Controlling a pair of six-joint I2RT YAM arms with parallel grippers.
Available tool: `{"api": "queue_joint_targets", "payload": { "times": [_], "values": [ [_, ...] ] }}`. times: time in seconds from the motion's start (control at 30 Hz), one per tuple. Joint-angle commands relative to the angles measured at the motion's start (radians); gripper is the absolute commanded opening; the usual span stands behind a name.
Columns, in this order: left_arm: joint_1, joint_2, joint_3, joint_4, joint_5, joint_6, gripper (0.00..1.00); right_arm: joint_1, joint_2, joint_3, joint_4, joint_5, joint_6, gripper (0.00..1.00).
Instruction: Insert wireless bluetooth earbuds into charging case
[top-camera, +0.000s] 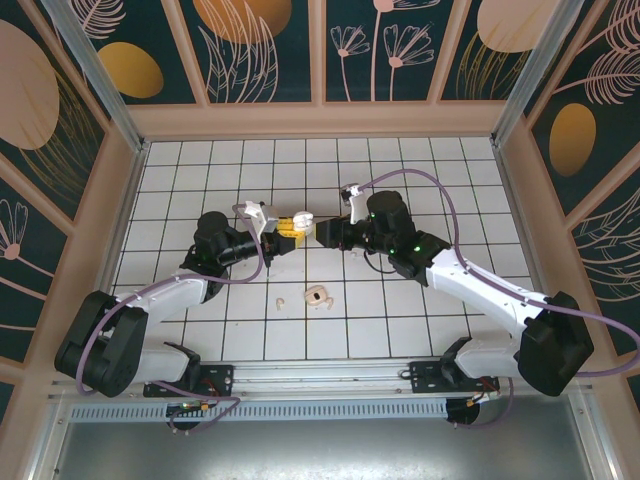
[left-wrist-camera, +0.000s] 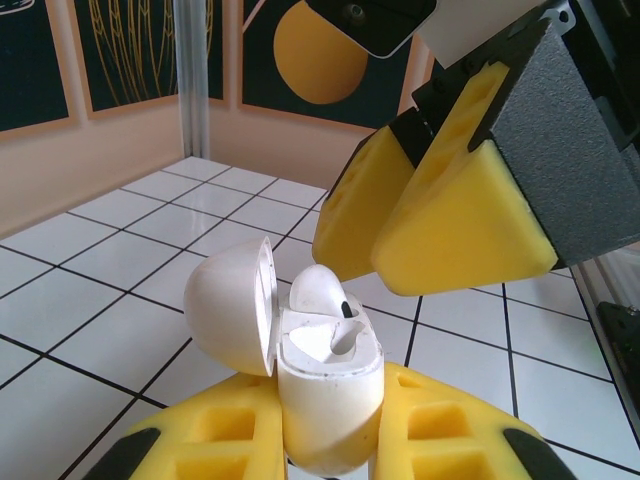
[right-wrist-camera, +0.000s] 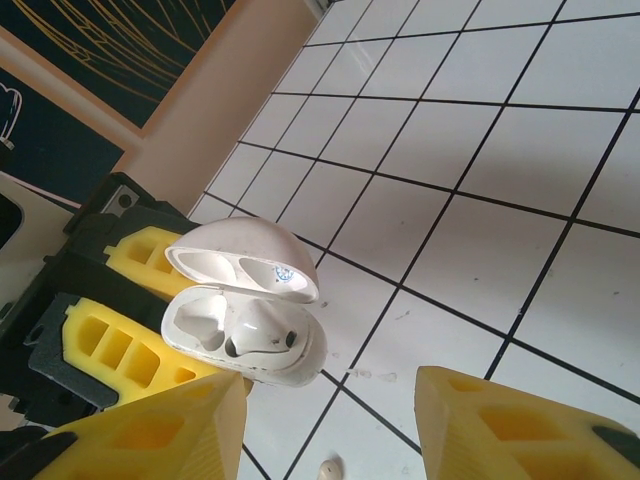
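Note:
The white charging case (left-wrist-camera: 330, 400) stands upright between my left gripper's (left-wrist-camera: 330, 440) yellow fingers, which are shut on it. Its lid (left-wrist-camera: 228, 305) is swung open to the left. One earbud (left-wrist-camera: 320, 290) sits in the far slot, and the near slot (left-wrist-camera: 335, 345) is empty. My right gripper (right-wrist-camera: 335, 420) hovers just beside the case (right-wrist-camera: 245, 325), open, with nothing between its fingers. In the top view the grippers meet mid-table, left (top-camera: 290, 226) and right (top-camera: 322, 232). A loose earbud (top-camera: 281, 301) lies on the tiles in front of them, beside a larger pale piece (top-camera: 318, 295).
White tiled floor (top-camera: 420, 170) is ringed by low peach walls (top-camera: 320, 120). A small pale piece (right-wrist-camera: 328, 467) lies on the tiles below the right gripper. Both arms reach in from the near edge, their cables looping above them.

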Motion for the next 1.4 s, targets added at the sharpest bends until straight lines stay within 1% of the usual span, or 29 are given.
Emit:
{"api": "queue_joint_targets", "payload": {
  "times": [0.0,0.13,0.2,0.27,0.33,0.4,0.53,0.6,0.73,0.87,0.93,1.03,1.37],
  "values": [
    [-0.007,-0.025,0.026,0.005,-0.009,0.0,0.16,-0.012,-0.001,0.022,0.002,-0.013,0.012,0.49],
    [-0.007,-0.029,0.023,-0.013,-0.043,0.0,0.15,-0.053,-0.026,0.026,-0.048,-0.01,0.03,0.49],
    [-0.007,-0.028,0.019,-0.021,-0.052,0.001,0.15,-0.084,-0.016,0.055,-0.135,-0.002,0.04,0.49],
    [-0.007,-0.026,0.016,-0.026,-0.06,0.0,0.15,-0.105,0.012,0.097,-0.255,0.032,0.031,0.48],
    [-0.007,-0.023,0.016,-0.033,-0.068,0.0,0.15,-0.121,0.061,0.147,-0.388,0.081,0.018,0.47],
    [-0.007,-0.02,0.017,-0.039,-0.074,-0.001,0.15,-0.14,0.117,0.182,-0.48,0.087,0.009,0.47],
    [-0.007,-0.016,0.017,-0.048,-0.077,0.0,0.15,-0.149,0.247,0.23,-0.574,0.082,-0.041,0.46],
    [-0.007,-0.019,0.017,-0.058,-0.081,0.003,0.15,-0.148,0.31,0.249,-0.6,0.093,-0.089,0.45],
    [-0.007,-0.028,0.02,-0.088,-0.089,0.023,0.15,-0.145,0.401,0.28,-0.637,0.176,-0.197,0.44],
    [-0.007,-0.022,0.022,-0.09,-0.088,0.023,0.15,-0.159,0.477,0.321,-0.676,0.237,-0.289,0.45],
    [-0.007,-0.021,0.024,-0.089,-0.089,0.022,0.15,-0.164,0.52,0.342,-0.69,0.244,-0.325,0.46],
    [-0.007,-0.022,0.025,-0.098,-0.095,0.027,0.16,-0.165,0.562,0.36,-0.691,0.247,-0.349,0.49],
    [-0.007,-0.019,0.036,-0.112,-0.096,0.036,0.16,-0.164,0.634,0.369,-0.654,0.286,-0.356,0.49]
  ]
}}
